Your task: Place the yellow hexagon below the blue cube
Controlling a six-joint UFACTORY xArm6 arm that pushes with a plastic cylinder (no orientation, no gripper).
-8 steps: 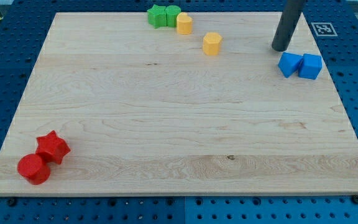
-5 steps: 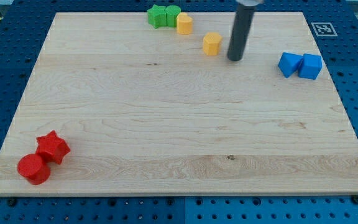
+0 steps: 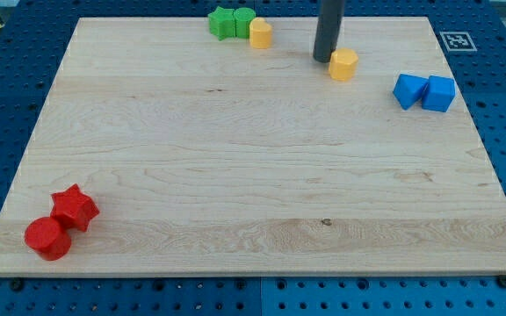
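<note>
Robotics lab bench, blue perforated mounting table [image 3: 7, 105], wooden board [image 3: 235, 158], fiducial marker tag [image 3: 457, 40]

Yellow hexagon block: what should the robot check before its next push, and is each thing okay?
1. My tip beside the yellow hexagon, on its upper left: ok.
2. Tip touching it: cannot tell.
3. Hexagon below the blue cube: not ok, it sits to the view's left and higher.
4. Other blue block lies near the path: not ok.
5. Bare board under the cube: ok.
</note>
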